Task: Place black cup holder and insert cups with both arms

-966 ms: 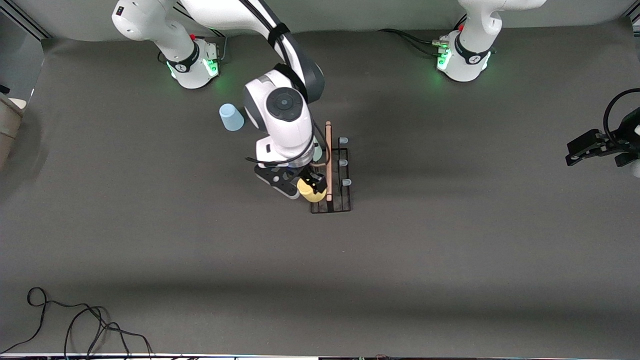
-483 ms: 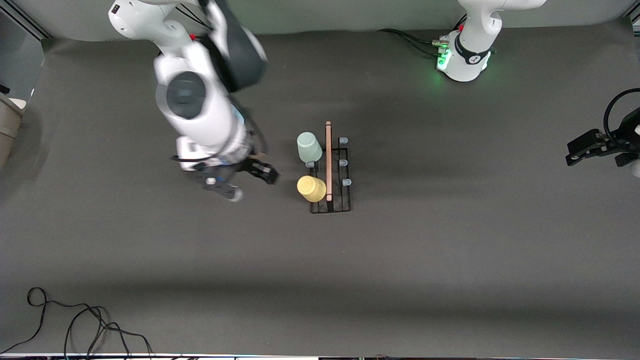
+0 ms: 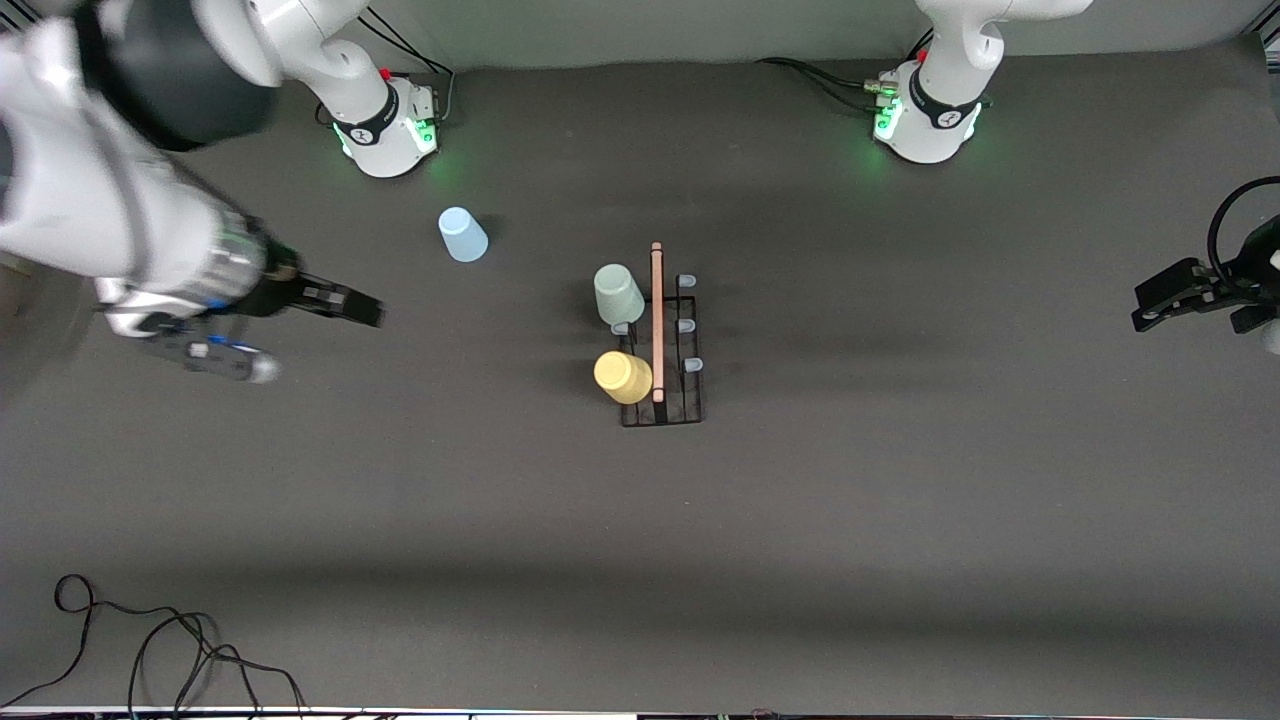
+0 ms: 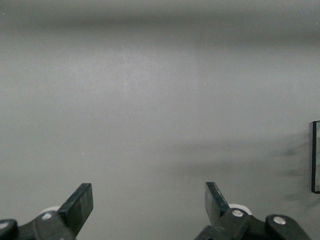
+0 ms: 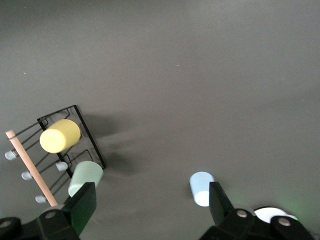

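Right gripper point(image 3: 300, 325) hangs over bare table at the right arm's end, jaws spread and empty; I judge it is drawing back, away from the rack and the last loose cup. Next across the front view, the light blue cup point(image 3: 462, 234) stands mouth down on the table near the right arm's base, well apart from the rack. At mid-table sits the black cup holder point(image 3: 665, 345), upright, wooden handle on top. The pale green cup point(image 3: 618, 293) and yellow cup point(image 3: 622, 377) hang on pegs on the side toward the right arm, leaving one peg free between them. Left gripper point(image 3: 1160, 300) waits, spread wide and empty, over the left arm's end.
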`<action>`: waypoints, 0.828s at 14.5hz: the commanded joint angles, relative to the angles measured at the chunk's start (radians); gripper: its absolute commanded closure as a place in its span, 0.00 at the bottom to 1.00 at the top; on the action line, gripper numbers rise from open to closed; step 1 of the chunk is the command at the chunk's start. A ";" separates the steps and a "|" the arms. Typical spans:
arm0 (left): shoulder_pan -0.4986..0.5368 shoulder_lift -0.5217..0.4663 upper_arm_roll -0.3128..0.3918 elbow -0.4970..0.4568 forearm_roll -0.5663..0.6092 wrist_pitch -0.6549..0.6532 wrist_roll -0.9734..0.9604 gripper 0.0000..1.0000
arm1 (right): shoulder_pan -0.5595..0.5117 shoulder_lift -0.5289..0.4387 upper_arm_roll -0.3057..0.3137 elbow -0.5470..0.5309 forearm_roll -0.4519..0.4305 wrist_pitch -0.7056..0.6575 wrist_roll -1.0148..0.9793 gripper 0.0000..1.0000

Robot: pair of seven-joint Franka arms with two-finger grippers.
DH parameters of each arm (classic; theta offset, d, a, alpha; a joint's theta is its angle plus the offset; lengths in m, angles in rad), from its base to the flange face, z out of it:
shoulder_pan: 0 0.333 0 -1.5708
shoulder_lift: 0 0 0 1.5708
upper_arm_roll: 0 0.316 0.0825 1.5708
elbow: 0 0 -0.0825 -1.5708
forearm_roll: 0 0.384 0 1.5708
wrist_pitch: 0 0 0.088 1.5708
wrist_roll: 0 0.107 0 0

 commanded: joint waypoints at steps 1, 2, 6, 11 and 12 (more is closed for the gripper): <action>0.001 0.010 -0.001 0.026 0.005 -0.016 0.014 0.00 | -0.034 -0.045 -0.026 -0.014 -0.024 -0.036 -0.140 0.00; 0.001 0.010 0.001 0.026 0.005 -0.016 0.014 0.00 | -0.031 -0.047 -0.058 -0.014 -0.026 -0.038 -0.174 0.00; 0.001 0.012 -0.001 0.026 0.005 -0.014 0.014 0.00 | -0.028 -0.048 -0.094 -0.013 -0.086 -0.020 -0.237 0.00; 0.000 0.012 -0.001 0.024 0.005 -0.019 0.014 0.00 | -0.031 -0.060 -0.095 -0.022 -0.127 -0.009 -0.239 0.00; 0.000 0.012 -0.001 0.024 0.005 -0.016 0.014 0.00 | -0.033 -0.065 -0.095 -0.027 -0.129 -0.009 -0.249 0.00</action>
